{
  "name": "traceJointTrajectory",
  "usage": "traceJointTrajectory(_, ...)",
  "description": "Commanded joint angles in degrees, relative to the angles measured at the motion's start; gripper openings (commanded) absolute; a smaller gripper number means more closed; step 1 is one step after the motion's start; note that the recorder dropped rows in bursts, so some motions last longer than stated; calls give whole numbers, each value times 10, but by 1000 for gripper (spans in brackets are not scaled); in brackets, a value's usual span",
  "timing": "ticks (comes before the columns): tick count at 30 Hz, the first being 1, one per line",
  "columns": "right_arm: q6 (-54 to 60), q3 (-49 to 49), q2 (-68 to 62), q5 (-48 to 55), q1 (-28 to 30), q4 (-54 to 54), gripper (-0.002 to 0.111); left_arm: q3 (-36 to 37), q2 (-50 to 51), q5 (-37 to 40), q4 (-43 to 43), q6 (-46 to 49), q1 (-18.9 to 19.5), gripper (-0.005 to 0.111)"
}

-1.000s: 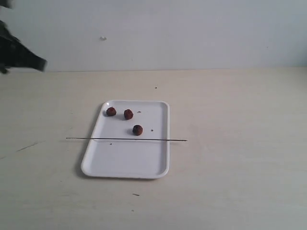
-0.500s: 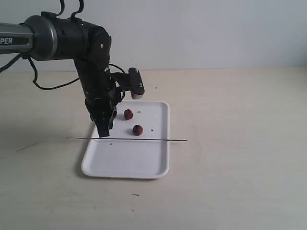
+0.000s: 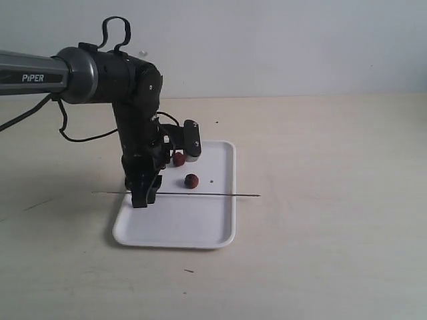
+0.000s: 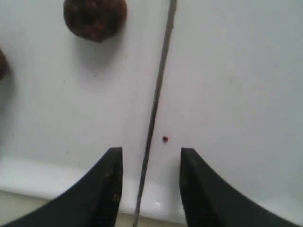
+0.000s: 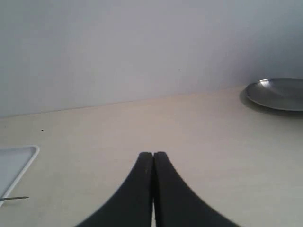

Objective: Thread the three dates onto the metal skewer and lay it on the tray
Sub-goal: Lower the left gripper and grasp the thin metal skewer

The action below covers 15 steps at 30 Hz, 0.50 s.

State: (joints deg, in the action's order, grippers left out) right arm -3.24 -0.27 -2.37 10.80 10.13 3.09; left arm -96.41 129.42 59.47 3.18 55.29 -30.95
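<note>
The metal skewer lies flat across the white tray, both ends sticking out past its rims. My left gripper hangs low over the skewer's left part, near the tray's left rim. In the left wrist view the left gripper is open, and the skewer runs between its fingers without touching them. Two dates rest on the tray's far half, and the arm hides anything further left. A date lies beside the skewer. My right gripper is shut and empty, away from the tray.
The left arm's black links and a cable reach in from the left above the tray's far left corner. A tiny dark speck sits on the tray. A round metal dish stands on the table by the wall in the right wrist view.
The left arm has swung in from the far left and come down over the skewer's left part, and its jaws have opened. Skewer and the visible dates have not moved.
</note>
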Motion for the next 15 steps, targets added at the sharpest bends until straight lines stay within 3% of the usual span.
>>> traceJointTrajectory(1,2,3,4,-7,5,-2,0,-4,6,-10,5,2,-3,41)
traceJointTrajectory(9,2,3,4,-7,5,-3,0,-4,31,-20,5,0,-3,40)
traceJointTrajectory(11,2,3,4,-7,5,-3,0,-4,35,-20,5,0,-3,31)
traceJointTrajectory(14,2,3,4,-7,5,-3,0,-4,35,-15,5,-1,-3,6)
traceJointTrajectory(15,2,3,4,-7,5,-3,0,-4,35,-14,5,-1,-3,2)
